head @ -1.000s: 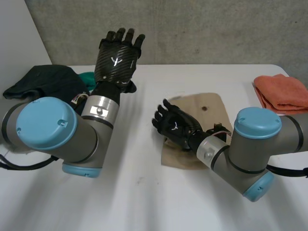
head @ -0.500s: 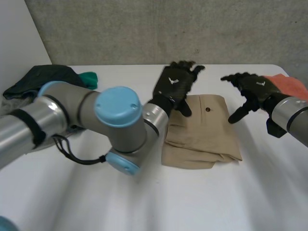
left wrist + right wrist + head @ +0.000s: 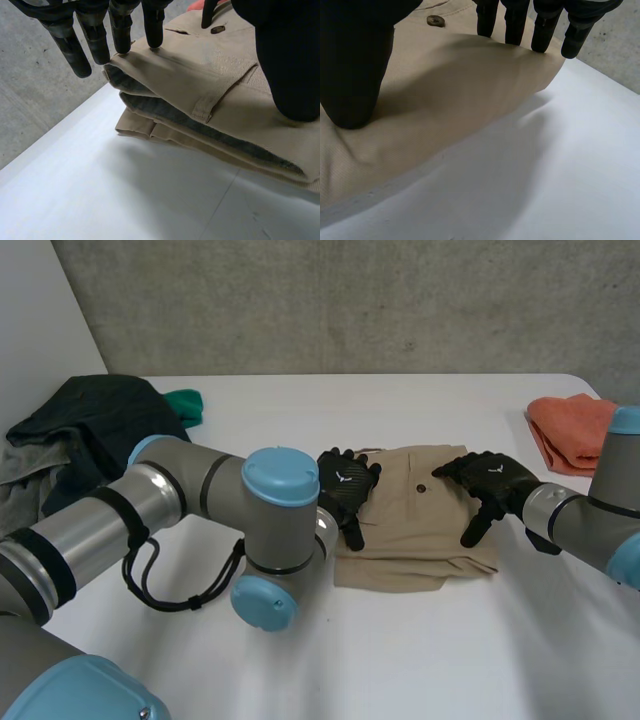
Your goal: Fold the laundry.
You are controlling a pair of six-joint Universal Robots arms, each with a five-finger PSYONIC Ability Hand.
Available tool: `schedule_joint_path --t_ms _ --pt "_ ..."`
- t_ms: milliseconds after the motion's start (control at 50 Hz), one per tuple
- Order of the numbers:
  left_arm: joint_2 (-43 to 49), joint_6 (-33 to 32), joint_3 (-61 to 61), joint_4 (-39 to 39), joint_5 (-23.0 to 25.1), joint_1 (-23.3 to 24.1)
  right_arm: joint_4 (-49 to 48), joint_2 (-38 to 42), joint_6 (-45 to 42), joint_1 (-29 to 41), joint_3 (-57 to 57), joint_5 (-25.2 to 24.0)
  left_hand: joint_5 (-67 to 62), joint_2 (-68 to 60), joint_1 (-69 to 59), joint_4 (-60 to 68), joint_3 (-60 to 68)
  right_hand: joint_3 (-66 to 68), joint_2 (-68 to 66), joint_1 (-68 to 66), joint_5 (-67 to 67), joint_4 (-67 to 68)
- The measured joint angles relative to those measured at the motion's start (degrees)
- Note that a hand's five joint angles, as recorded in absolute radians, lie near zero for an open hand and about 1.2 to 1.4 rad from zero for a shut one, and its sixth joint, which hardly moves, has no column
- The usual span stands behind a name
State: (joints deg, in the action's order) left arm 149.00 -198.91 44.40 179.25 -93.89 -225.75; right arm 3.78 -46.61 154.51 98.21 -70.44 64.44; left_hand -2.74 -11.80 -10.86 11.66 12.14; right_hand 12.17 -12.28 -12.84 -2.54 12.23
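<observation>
Tan garment [image 3: 420, 535], one, under left hand [image 3: 345, 483] and right hand [image 3: 492, 476].

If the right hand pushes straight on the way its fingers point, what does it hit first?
The folded tan trousers: the straight fingertips of the right hand seem to rest on them, near an edge. Beyond, probably only bare white table.

Trousers [image 3: 420, 535] lie mid-way on the counter [image 3: 400, 650], left hand [image 3: 345, 485] on their left edge, right hand [image 3: 492, 478] on their right; a clothes heap [image 3: 90, 425] sits far left, a towel [image 3: 570, 430] far right.
</observation>
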Motion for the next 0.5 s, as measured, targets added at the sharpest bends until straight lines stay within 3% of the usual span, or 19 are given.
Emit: schedule_joint_path --t_ms 140,300,420,460,500 --pt "-3.3 -0.2 0.8 0.0 0.3 0.0 -0.2 -4.4 0.4 0.4 -0.3 1.2 0.0 0.0 0.1 0.0 0.0 0.0 0.0 0.0 0.0 0.0" --pt "-15.5 1.1 8.5 4.4 1.2 -0.1 -6.1 -14.0 0.8 1.3 -8.0 4.9 0.0 0.0 0.1 0.0 0.0 0.0 0.0 0.0 0.1 0.0" --pt "-26.0 4.2 16.5 7.8 9.2 -0.8 -15.4 -21.5 1.3 3.6 -22.2 5.9 0.0 0.0 0.1 0.0 0.0 0.0 0.0 0.0 0.0 0.0" --pt "-30.2 7.2 19.6 8.0 15.5 -1.5 -20.1 -23.5 1.9 5.3 -28.9 6.1 0.0 0.0 0.1 0.0 0.0 0.0 0.0 0.0 0.0 0.0" --pt "-32.0 8.8 21.0 7.8 18.7 -2.0 -22.6 -24.1 2.2 6.2 -32.0 6.2 0.0 0.0 0.1 0.0 0.0 0.0 0.0 0.0 0.1 0.0"
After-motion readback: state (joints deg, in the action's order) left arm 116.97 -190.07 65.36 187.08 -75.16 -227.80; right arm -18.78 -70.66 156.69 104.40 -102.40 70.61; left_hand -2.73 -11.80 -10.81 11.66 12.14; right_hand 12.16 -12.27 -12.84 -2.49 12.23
